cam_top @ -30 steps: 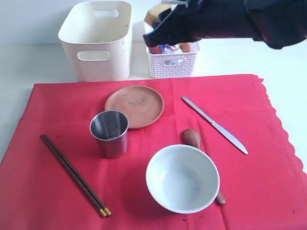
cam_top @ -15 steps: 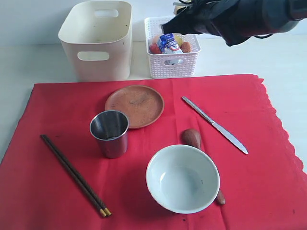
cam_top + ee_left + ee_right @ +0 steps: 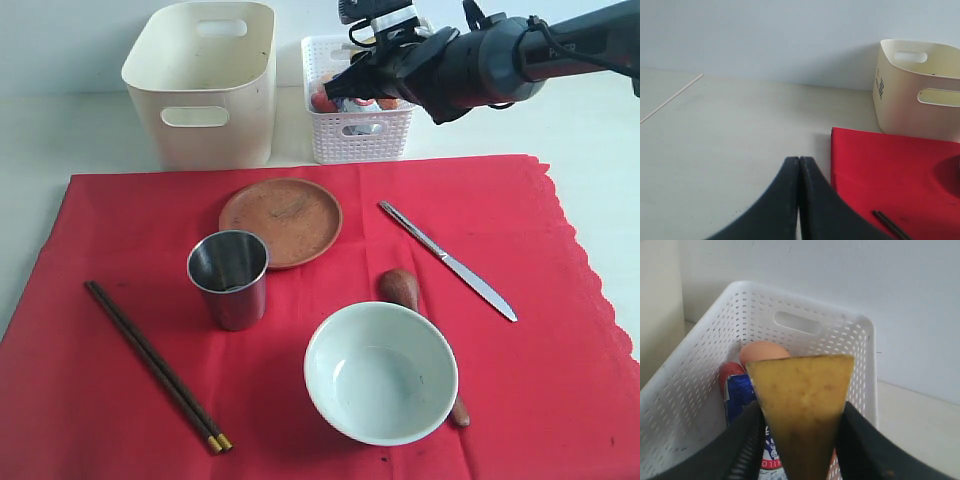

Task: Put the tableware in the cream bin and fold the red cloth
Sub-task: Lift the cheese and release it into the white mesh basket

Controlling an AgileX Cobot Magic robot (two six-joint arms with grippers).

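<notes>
**Your right claw (image 3: pixel 801 450) has the cheese wedge (image 3: pixel 801 390)**

It clasps the wedge above the white lattice basket (image 3: pixel 840 335). Your left claw (image 3: pixel 799 200) is clenched over the bench (image 3: pixel 730 150), by a corner of the red cloth (image 3: pixel 880 170). The steel cup (image 3: pixel 230 280), clay plate (image 3: pixel 281 220), bowl (image 3: pixel 380 372), knife (image 3: pixel 447 260), wooden spoon (image 3: pixel 400 287) and chopsticks (image 3: pixel 155 365) lie on that cloth, with the cream bin (image 3: pixel 205 90) beyond it.
</notes>
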